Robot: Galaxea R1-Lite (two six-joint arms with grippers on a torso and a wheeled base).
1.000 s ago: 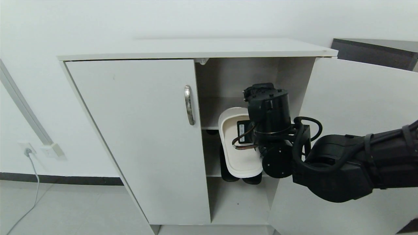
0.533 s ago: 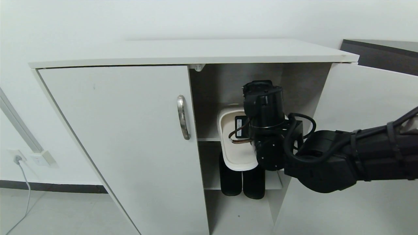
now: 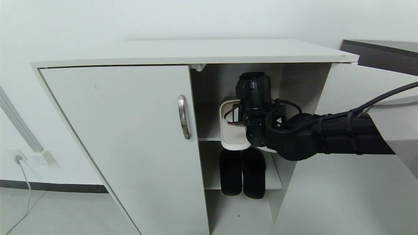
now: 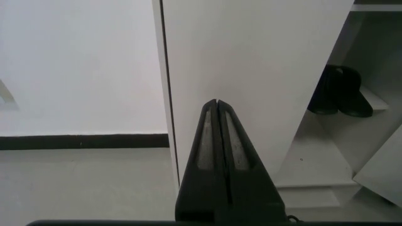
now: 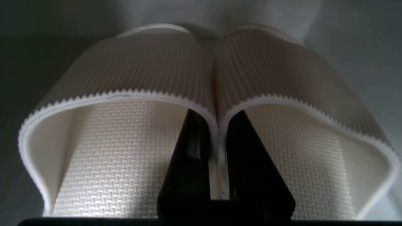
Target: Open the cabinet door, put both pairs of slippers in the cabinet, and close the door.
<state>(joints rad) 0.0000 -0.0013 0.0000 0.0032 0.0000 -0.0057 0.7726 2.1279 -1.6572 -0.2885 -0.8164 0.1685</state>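
Cabinet [image 3: 196, 50] stands against the wall, white, with a wall socket [image 3: 16, 159] and its cable low on the wall to the left of it. Its left door [image 3: 124, 137] is closed and carries an upright metal handle [image 3: 183, 117] near its inner edge. The left claw [image 4: 217, 110] faces this closed door low down, its two fingers pressed flat together with nothing between them.

Right of the handle the cabinet's open half shows two shelves. The black slippers [image 3: 242, 173] lie side by side on the lower shelf [image 3: 276, 182], heels just over its front edge. Above them the white slippers [image 3: 231, 133] sit at the level of the upper shelf [image 3: 209, 138], heels sticking out past its front; whether they rest on it I cannot tell. The right claw [image 5: 217, 135] is nearly closed, pinching the two adjoining inner strap edges of the pair, one finger inside each slipper. The right door [image 3: 359, 98] stands swung wide open.
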